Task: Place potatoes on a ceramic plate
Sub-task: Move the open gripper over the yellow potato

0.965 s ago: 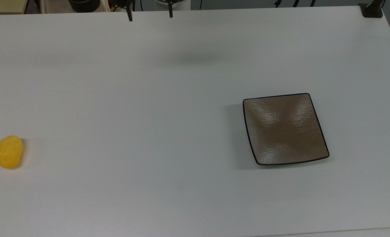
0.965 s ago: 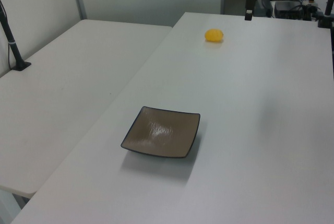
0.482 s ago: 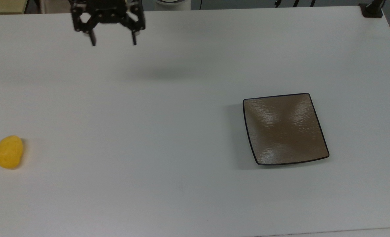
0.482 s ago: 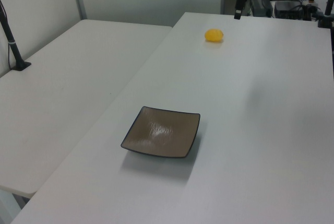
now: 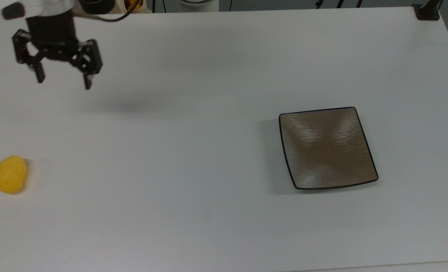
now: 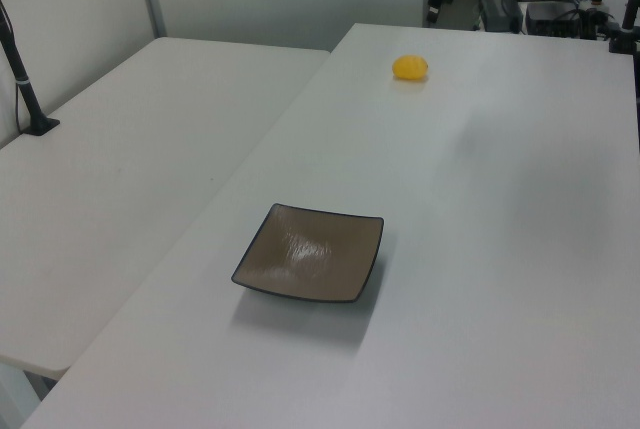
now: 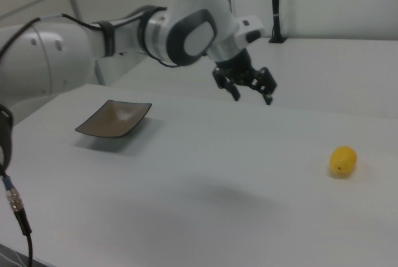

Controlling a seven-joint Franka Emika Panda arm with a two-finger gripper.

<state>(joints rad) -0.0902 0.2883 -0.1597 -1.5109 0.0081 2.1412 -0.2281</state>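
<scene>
The potato (image 5: 10, 174), seen at the top view's lower left far from the plate (image 5: 326, 147), could be knocked away if the wide-open, empty claw (image 5: 63, 83) is lowered off-centre.

Bright yellow lumpy plastic potato (image 5: 10, 174): one
Square brownish-grey glossy ceramic plate (image 5: 326, 148): one
White tables (image 6: 500, 209): two

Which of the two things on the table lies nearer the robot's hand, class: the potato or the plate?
The yellow potato. In the top view it lies below the open hand at the top view's left, while the square brown plate sits far off toward the top view's right.
</scene>
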